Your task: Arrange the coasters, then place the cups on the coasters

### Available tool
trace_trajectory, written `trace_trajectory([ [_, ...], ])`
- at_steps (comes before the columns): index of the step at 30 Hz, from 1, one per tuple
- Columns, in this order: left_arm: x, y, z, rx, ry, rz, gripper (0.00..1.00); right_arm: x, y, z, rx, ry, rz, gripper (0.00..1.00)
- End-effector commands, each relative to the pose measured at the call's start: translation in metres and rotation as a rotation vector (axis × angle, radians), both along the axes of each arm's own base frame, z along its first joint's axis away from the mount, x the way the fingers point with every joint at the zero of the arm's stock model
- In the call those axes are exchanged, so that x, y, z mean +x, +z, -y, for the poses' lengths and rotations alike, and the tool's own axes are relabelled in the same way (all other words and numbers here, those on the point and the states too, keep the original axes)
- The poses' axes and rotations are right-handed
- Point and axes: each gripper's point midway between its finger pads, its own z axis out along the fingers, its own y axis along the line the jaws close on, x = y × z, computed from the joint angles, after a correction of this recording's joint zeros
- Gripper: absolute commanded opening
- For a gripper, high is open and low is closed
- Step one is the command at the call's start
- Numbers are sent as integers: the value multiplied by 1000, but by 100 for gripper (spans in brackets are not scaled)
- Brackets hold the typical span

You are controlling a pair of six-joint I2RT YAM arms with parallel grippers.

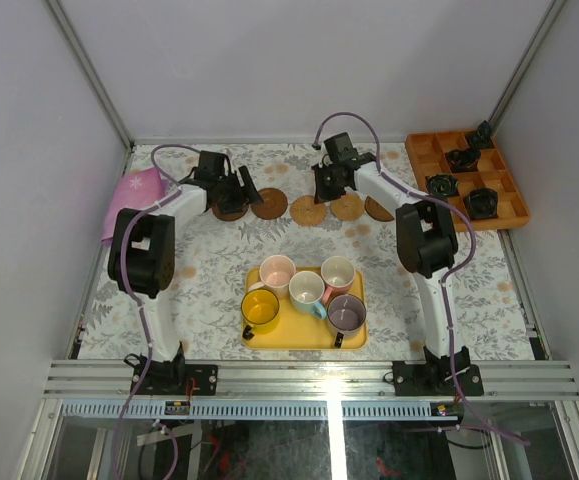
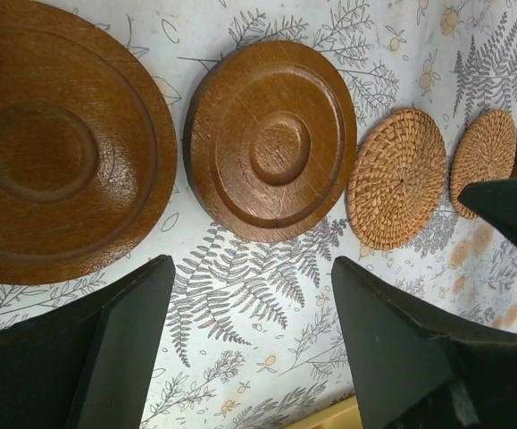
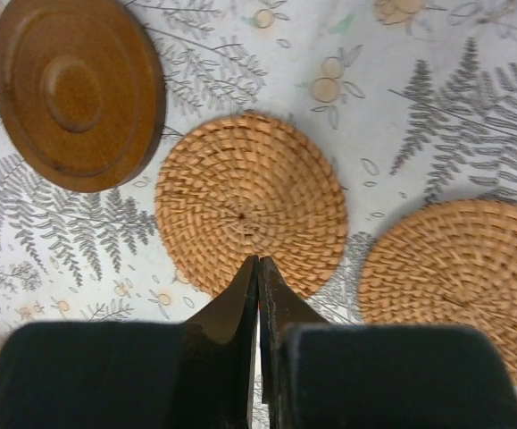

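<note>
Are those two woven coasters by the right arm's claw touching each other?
Apart. The right wrist view shows a strip of patterned tablecloth between the middle woven coaster and the right-hand woven coaster.

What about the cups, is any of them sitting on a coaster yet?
No, all five cups stand in the yellow tray, well apart from the coasters farther back.

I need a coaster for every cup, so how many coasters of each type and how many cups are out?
Wooden coasters: 3
Woven coasters: 2
Cups: 5
Total: 10
</note>
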Motion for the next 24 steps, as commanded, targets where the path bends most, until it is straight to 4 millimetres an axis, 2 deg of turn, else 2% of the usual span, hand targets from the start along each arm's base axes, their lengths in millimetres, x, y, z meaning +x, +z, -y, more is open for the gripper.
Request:
trace_trajectory([
  [1, 8, 21, -14, 28, 31, 66, 72, -3, 14, -30, 84, 65, 22, 0],
  [7, 7, 24, -24, 44, 52, 67, 72, -13, -2, -39, 85, 90, -22, 0],
  [15, 5, 26, -34, 49, 75, 59, 72, -22, -18, -35, 61, 84, -69, 0],
  [24, 3, 26, -41, 53, 90, 52, 72, -18, -39, -32, 29, 55, -96, 0],
])
